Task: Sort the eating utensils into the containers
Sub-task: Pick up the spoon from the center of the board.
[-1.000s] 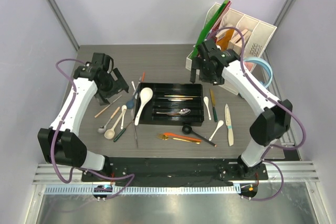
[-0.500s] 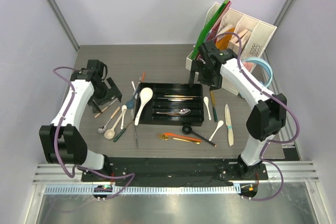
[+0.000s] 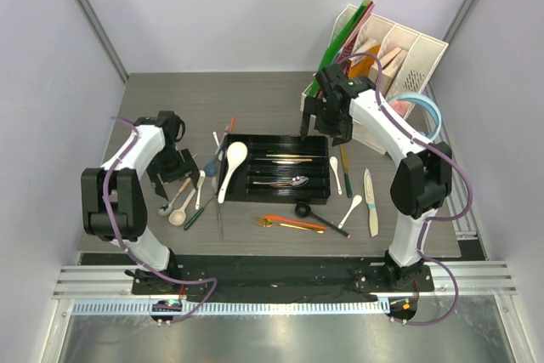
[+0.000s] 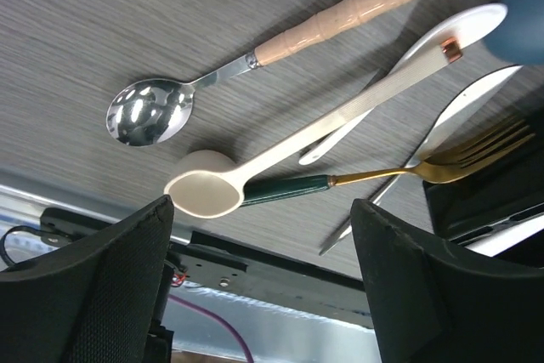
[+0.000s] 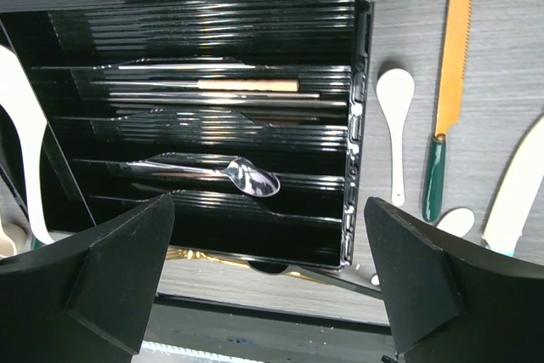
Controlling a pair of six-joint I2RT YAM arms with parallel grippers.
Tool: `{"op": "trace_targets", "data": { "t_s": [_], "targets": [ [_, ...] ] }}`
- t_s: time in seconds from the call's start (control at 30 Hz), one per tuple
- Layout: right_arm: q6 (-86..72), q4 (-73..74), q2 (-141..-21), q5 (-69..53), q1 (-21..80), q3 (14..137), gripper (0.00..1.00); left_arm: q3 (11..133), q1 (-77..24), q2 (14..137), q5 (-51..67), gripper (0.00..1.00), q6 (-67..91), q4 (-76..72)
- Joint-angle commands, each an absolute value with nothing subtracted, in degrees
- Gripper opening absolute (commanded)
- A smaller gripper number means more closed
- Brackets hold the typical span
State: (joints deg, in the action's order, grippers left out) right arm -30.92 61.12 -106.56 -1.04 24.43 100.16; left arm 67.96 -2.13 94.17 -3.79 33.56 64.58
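Tray (image 5: 212,27) of ribbed black plastic under parted right claw (image 5: 268,235); left claw (image 4: 259,244) parted too

tray (image 5: 358,125) black, ribbed | knife (image 5: 452,65) orange, green handle | table (image 5: 510,6) grey, perhaps woodgrain

A blurred blue piece (image 4: 520,8) runs off the frame edge — the cream knife (image 5: 517,197) too

A robotics lab booth: bare grey walls (image 3: 255,6), aluminium base rail (image 3: 484,278), bolted arms (image 3: 399,138).
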Motion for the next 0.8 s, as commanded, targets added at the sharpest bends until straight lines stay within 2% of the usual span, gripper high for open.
{"op": "trace_targets", "data": {
  "t_s": [0.0,0.17,0.77],
  "targets": [
    [-29.7,61.8,-108.0,-3.0,24.4,103.5,1.0,67.7,-2.0,92.6,-3.8,0.83,30.2,65.7],
    [-29.5,62.0,-108.7,-3.2,24.4,104.1,1.0,65.7,-2.0,93.6,-3.1,0.78,28.5,65.7],
    [-29.8,62.2,-108.1,-3.3,24.3,102.7,1.0,63.5,-2.0,97.5,-2.9,0.71,26.3,63.1]
  ]
}}
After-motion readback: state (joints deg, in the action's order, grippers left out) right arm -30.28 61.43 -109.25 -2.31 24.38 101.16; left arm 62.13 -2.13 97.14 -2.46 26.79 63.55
